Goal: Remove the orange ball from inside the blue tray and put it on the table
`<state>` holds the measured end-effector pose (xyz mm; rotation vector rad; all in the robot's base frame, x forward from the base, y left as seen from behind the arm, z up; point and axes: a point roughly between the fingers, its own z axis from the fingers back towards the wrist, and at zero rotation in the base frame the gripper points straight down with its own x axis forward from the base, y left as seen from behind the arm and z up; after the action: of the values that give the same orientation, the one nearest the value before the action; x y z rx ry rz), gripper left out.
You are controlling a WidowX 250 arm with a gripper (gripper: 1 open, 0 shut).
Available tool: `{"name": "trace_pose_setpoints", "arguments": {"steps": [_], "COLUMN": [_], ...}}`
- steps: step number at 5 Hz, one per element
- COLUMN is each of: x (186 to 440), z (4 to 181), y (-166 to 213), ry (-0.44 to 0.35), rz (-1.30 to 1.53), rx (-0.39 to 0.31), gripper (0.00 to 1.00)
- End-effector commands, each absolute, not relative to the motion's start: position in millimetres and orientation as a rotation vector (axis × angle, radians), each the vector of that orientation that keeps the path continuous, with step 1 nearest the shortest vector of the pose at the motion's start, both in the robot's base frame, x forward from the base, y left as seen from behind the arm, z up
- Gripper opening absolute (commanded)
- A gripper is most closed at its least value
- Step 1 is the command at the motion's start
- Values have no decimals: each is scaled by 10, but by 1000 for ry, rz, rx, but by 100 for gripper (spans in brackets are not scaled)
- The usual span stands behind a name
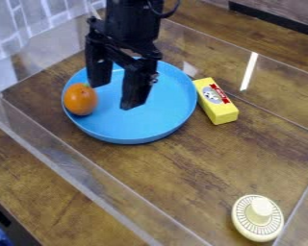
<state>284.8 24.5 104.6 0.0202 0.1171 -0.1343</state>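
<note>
The orange ball (78, 98) lies inside the blue tray (164, 120), near its left rim. The tray rests on the dark wooden table (131, 187). My gripper (115, 86) hangs over the tray's left half, pointing down, with its two black fingers spread wide and nothing between them. Its left finger stands just above and to the right of the ball; I cannot tell whether it touches.
A yellow rectangular block (216, 100) lies just right of the tray. A small cream ribbed disc (258, 216) sits at the front right. Clear acrylic walls (41, 130) run along the table's left and back edges.
</note>
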Motion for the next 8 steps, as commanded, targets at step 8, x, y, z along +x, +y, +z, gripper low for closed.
{"name": "trace_pose_setpoints", "arguments": {"steps": [8], "x": [2866], "z": [816], "y": [898], "ry": [4], "rz": [-329], "rx": [69], "gripper": [100]}}
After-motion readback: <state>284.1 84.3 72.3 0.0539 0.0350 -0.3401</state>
